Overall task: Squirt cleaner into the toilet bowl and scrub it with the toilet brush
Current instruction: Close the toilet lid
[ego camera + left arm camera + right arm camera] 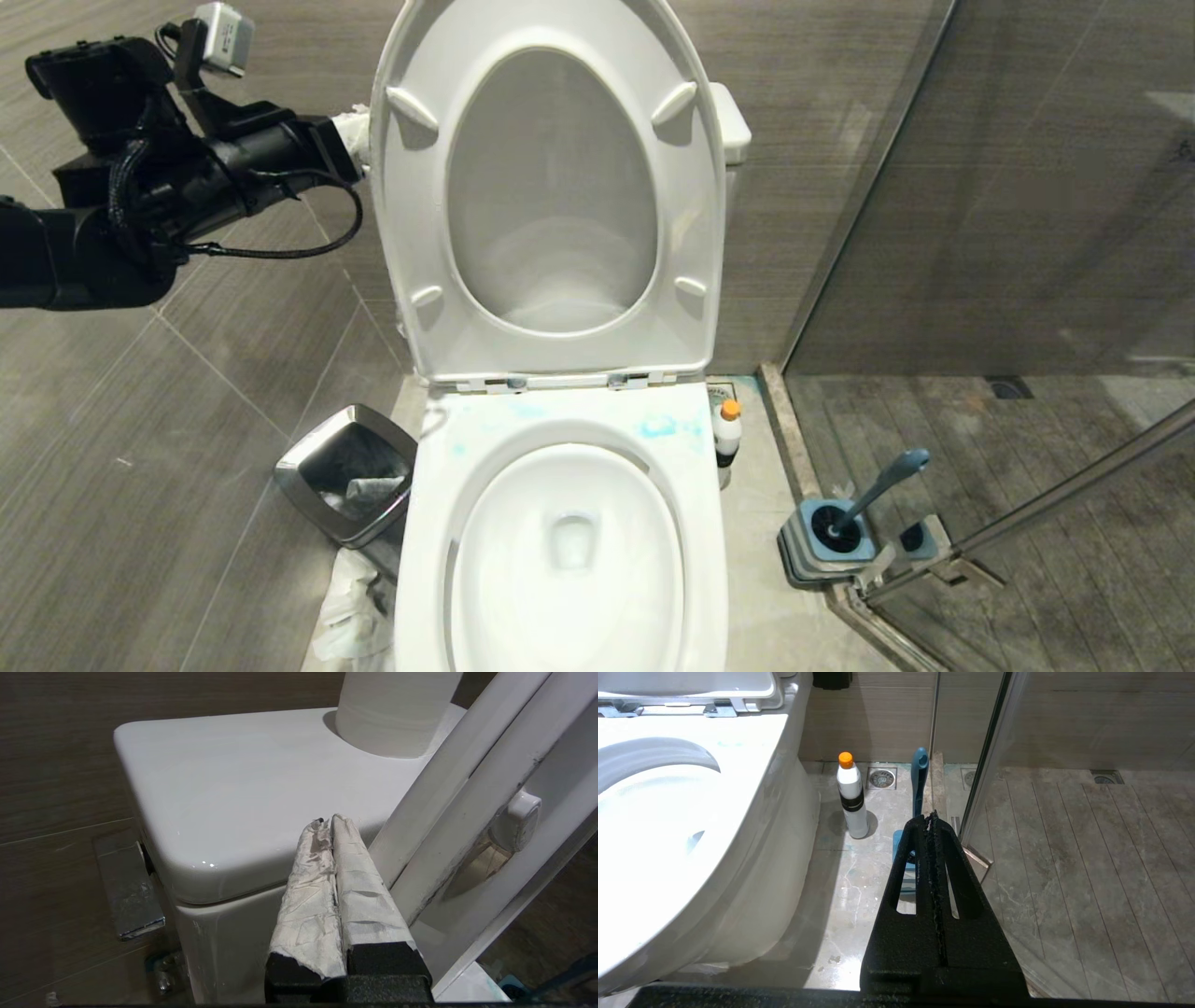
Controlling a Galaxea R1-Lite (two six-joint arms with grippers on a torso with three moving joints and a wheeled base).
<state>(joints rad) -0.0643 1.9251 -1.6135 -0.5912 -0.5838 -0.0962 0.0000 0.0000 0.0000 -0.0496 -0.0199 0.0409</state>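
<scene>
The toilet bowl stands with seat and lid raised against the tank. Blue smears mark its back rim. The cleaner, a white bottle with an orange cap, stands on the floor right of the bowl and shows in the right wrist view as well. The toilet brush leans in its square base by the glass door; its blue handle rises just beyond my right gripper, which is shut and empty. My left gripper, taped white, is shut and empty at the raised lid's left edge, over the tank lid.
A steel bin sits left of the bowl with crumpled paper beside it. A toilet paper roll stands on the tank. The glass shower door and its rail bound the right side. A floor drain lies behind the cleaner.
</scene>
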